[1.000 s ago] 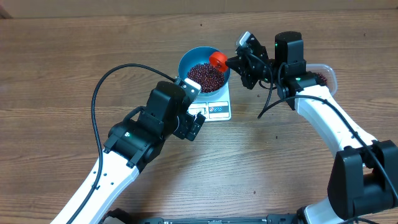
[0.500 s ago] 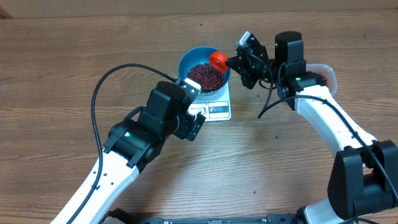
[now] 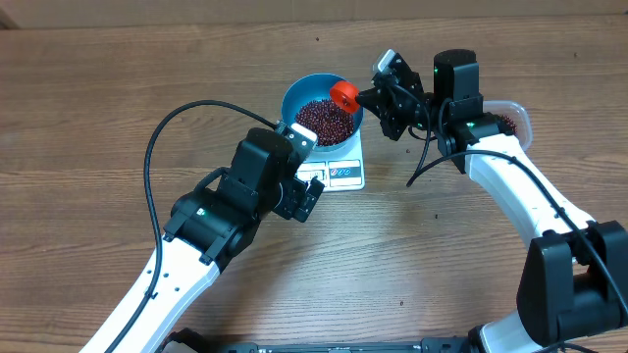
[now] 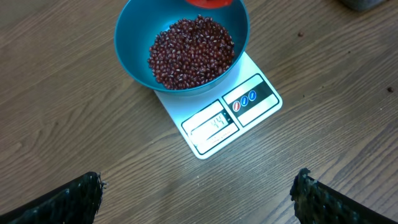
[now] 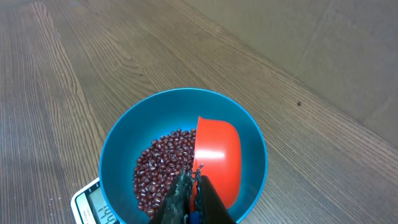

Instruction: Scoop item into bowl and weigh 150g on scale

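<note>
We count one bowl, one scale, one scoop, one tub, and beans beyond counting.

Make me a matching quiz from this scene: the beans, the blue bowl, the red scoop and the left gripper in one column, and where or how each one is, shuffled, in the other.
Column one:
1. beans
2. blue bowl
3. red scoop
4. left gripper

Column two:
A. open, holding nothing
B. sitting on the scale
C. piled inside the bowl
D. gripped by the right gripper, above the bowl

Pairs: 1-C, 2-B, 3-D, 4-A
</note>
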